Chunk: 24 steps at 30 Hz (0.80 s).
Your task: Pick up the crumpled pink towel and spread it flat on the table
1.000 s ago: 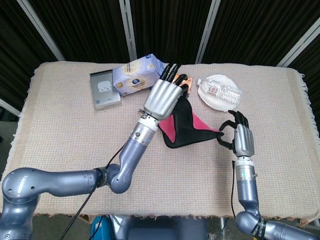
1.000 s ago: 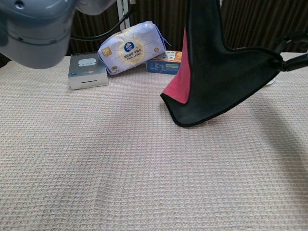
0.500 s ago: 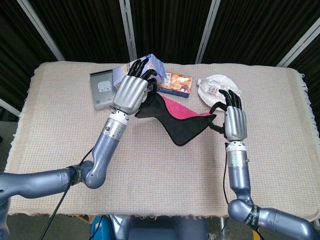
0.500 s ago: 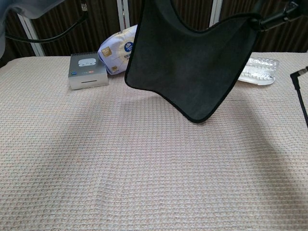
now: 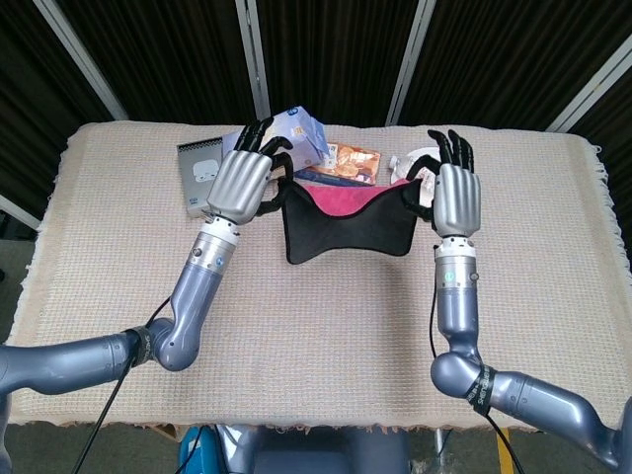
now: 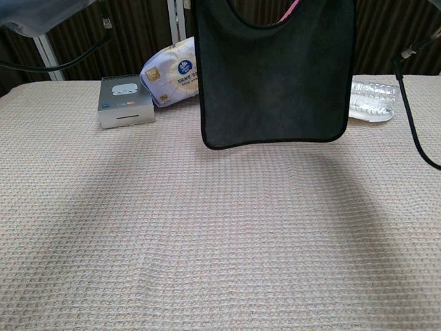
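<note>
The towel (image 5: 346,225) hangs in the air as a stretched sheet, black on the side facing me and pink on the far side. In the chest view the towel (image 6: 274,76) fills the upper middle, its lower edge well above the table. My left hand (image 5: 240,182) pinches its upper left corner. My right hand (image 5: 453,192) pinches the upper right corner, other fingers spread upward. Both hands are raised at about the same height, out of the chest view.
At the back of the beige woven table (image 5: 326,326) stand a grey box (image 5: 204,180), a white and blue tissue pack (image 6: 171,73), an orange packet (image 5: 346,163) and a white plate with a plastic bottle (image 6: 373,101). A cable (image 6: 412,110) hangs at right.
Both hands drew apart, the left moving left and the right moving up and back. The towel went from a sagging triangle to a flat hanging rectangle.
</note>
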{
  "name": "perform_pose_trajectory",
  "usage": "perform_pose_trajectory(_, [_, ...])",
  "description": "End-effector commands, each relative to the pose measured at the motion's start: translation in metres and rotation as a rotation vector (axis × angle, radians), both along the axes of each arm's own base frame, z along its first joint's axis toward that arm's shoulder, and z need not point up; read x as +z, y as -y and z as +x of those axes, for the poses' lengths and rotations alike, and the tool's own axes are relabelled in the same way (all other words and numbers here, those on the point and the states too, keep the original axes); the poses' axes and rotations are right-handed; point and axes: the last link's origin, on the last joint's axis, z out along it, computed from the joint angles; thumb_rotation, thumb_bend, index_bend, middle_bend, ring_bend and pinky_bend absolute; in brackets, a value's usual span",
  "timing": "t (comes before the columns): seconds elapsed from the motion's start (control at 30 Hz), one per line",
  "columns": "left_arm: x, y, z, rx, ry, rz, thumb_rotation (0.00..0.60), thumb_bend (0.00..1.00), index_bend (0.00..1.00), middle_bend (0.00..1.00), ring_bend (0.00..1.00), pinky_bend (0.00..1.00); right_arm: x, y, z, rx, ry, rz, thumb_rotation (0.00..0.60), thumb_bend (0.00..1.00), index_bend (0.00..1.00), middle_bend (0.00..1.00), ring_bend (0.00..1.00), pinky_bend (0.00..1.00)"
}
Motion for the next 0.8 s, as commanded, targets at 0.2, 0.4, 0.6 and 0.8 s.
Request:
perform_pose_trajectory(0.2, [-0.03, -0.017, 0.021, 0.026, 0.072, 0.004, 0.6, 0.48, 0.55, 0.26, 0.03, 0.05, -0.005, 0.036, 0.0, -0.044, -0.033, -0.04, 0.6, 0.47, 0.71, 0.17, 0.0, 0.0])
perform_pose_trajectory(0.4, [-0.043, -0.032, 0.034, 0.009, 0.078, 0.056, 0.6, 0.48, 0.55, 0.26, 0.03, 0.05, -0.01, 0.051, 0.005, -0.02, -0.03, -0.075, 0.6, 0.47, 0.71, 0.18, 0.0, 0.0])
perform_pose_trajectory(0.6, [-0.053, -0.035, 0.032, -0.017, 0.078, 0.051, 0.6, 0.48, 0.55, 0.26, 0.03, 0.05, -0.01, 0.053, 0.007, -0.002, -0.049, -0.085, 0.6, 0.47, 0.71, 0.18, 0.0, 0.0])
perform_pose_trajectory(0.8, [-0.066, -0.015, 0.011, -0.01, 0.126, -0.039, 0.6, 0.48, 0.55, 0.26, 0.03, 0.05, -0.018, 0.033, -0.018, -0.031, -0.108, -0.056, 0.6, 0.47, 0.71, 0.18, 0.0, 0.0])
